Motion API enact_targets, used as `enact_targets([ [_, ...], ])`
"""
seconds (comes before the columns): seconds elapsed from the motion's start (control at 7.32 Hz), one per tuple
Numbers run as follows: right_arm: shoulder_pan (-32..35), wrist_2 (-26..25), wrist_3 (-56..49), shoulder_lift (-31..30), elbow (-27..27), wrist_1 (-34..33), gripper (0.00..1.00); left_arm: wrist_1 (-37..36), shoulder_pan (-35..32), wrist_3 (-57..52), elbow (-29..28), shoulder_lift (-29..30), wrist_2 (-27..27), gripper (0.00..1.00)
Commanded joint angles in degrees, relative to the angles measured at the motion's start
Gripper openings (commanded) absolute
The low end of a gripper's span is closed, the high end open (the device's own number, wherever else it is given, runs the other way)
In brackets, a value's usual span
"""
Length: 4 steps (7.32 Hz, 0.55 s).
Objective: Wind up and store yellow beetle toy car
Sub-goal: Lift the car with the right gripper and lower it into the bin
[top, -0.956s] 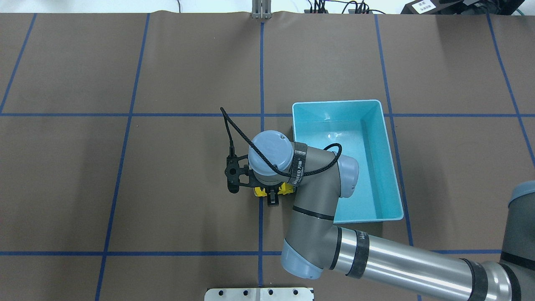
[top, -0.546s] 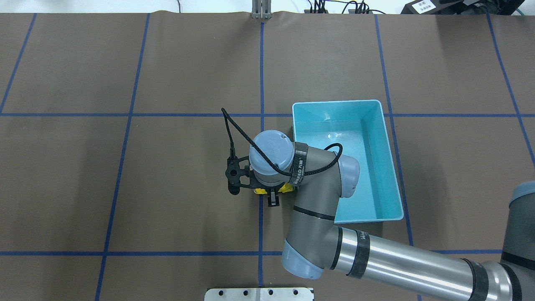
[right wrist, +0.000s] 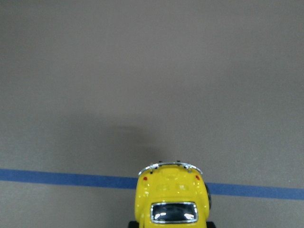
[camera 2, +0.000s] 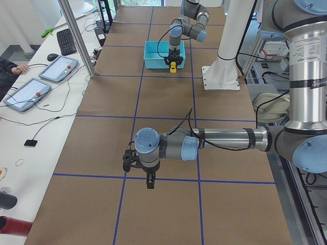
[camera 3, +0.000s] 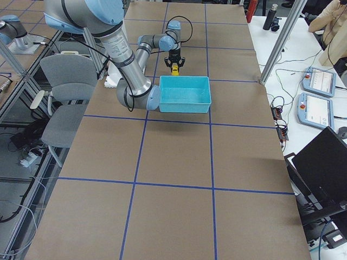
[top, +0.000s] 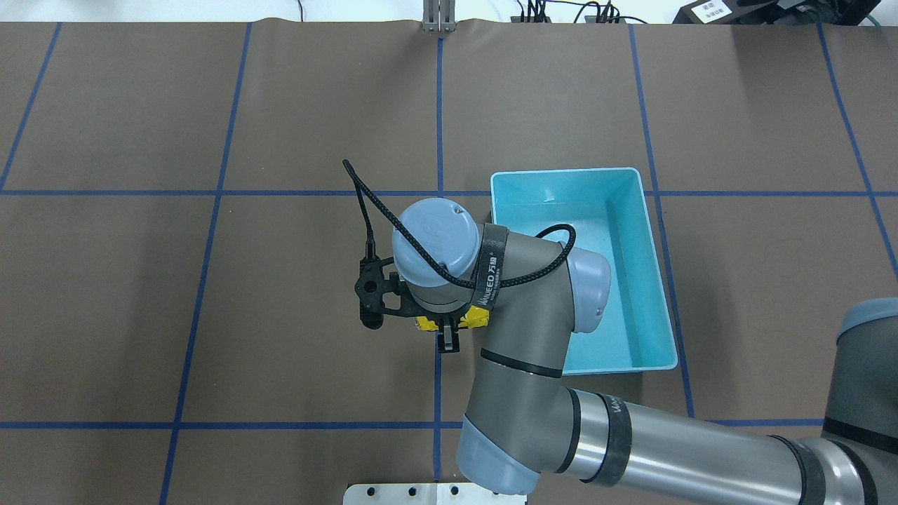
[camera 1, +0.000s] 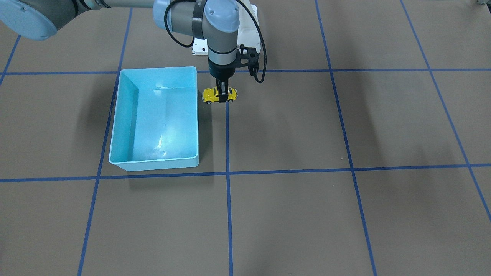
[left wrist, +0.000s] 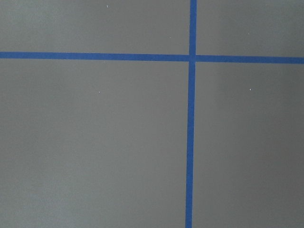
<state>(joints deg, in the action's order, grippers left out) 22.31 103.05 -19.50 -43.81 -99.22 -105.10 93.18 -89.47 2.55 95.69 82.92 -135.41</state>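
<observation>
Right gripper [camera 1: 221,93] clamped on the yellow beetle toy car [camera 1: 230,94], just outside the light-blue bin [camera 1: 158,69].

The only writing I can read is white print on the black strap [top: 491,270] round the right wrist, roughly "WANEED"; the rest is too small. The 2 fingers pinch the car's sides, and the car is held over a blue tape line [camera 1: 227,134] on the brown table [camera 1: 345,122], beside the bin's wall. Its wheels do not touch the table. From overhead the wrist joint hides most of the car, and a black cable [top: 361,193] loops off it. The left gripper [camera 2: 149,181] hangs near another tape crossing, well apart from the car; I cannot tell how its jaws stand. A side desk holds 2 tablets [camera 2: 60,68] and a keyboard [camera 2: 67,40].
</observation>
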Motion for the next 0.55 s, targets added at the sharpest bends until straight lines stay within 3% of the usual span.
enact_targets([
  [0.0, 4.37, 3.53, -0.19, -0.65, -8.25, -6.95, 0.0, -0.01, 0.0, 0.0, 0.11, -0.04, -0.03, 1.0],
  [0.41, 10.11, 5.66, -6.41, -10.57, -11.79, -2.68, 0.0, -0.01, 0.0, 0.09, -0.15, 0.14, -0.12, 1.0],
])
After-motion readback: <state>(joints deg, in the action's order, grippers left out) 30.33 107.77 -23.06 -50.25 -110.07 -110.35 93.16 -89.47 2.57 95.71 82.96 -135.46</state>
